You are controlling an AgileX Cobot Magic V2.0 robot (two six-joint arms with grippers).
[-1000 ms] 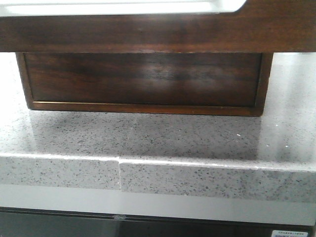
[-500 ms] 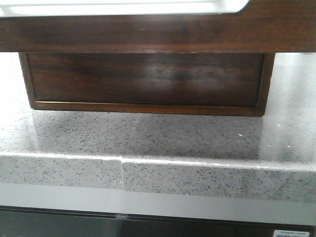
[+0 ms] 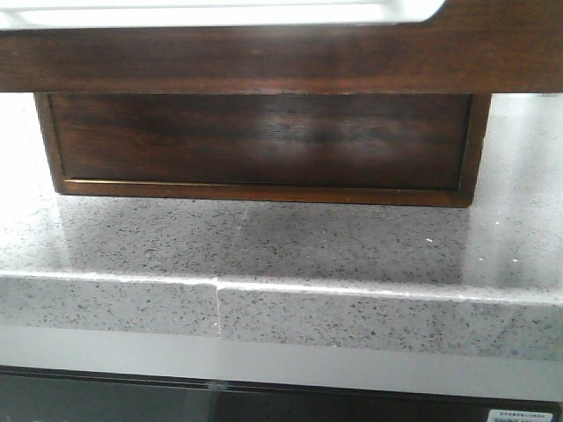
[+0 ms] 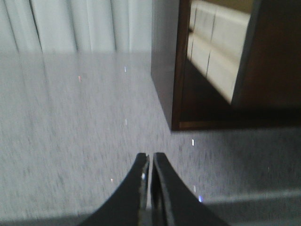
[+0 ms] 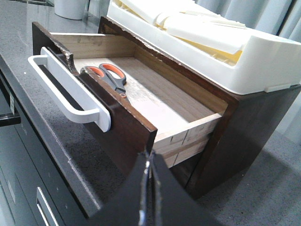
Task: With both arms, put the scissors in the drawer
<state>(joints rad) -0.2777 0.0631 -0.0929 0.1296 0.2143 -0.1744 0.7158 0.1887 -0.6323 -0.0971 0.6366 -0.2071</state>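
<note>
With both the right hand (image 5: 149, 176) and left hand (image 4: 150, 162) clenched and empty, the scissors (image 5: 109, 77) already lie inside the open drawer (image 5: 117, 117), so closing likely requires a square push on its white handle (image 5: 70, 101).

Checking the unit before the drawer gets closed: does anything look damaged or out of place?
Yes. The drawer's dark front panel looks chipped and ragged along its top edge, behind the white handle. The scissors lie flat inside; nothing is spilled.
</note>
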